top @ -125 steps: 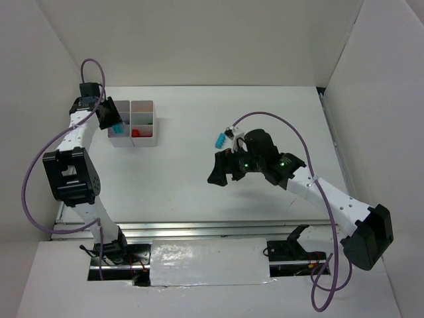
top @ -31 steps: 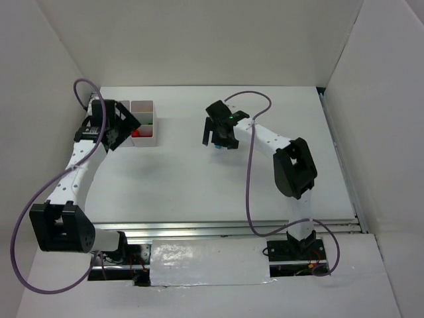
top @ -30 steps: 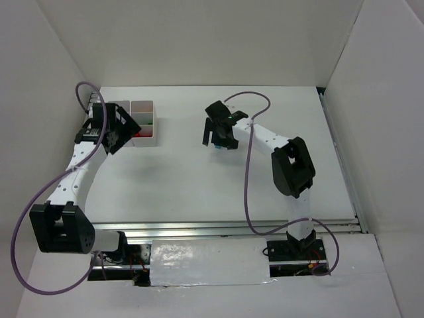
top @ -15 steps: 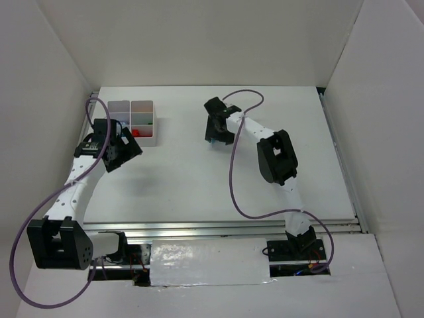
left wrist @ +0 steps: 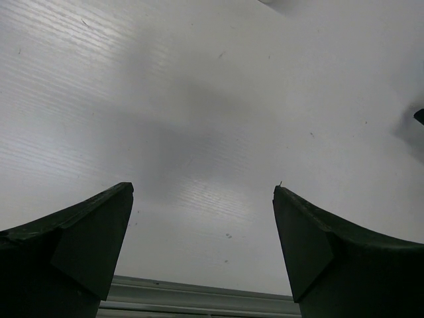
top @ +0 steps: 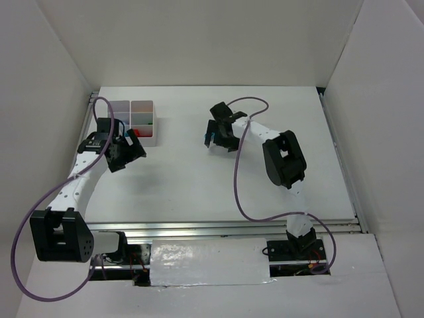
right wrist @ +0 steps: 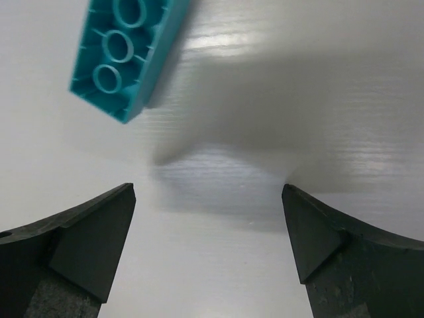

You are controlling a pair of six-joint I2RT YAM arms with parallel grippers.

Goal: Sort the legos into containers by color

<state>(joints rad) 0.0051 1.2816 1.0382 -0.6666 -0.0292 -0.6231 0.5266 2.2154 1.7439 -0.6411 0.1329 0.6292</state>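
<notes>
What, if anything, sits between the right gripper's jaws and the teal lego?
Nothing visible. The right gripper is open, and only bare table lies between it and the teal lego, which sits ahead and left in the wrist view.

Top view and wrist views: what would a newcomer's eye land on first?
A teal brick lies hollow side up on the white table, just beyond the open jaws of the right arm. At the far left stands a white divided tray, the left arm close by, jaws open and empty.

teal lego (right wrist: 129,48) ahead, open table (right wrist: 218,205) around
</notes>
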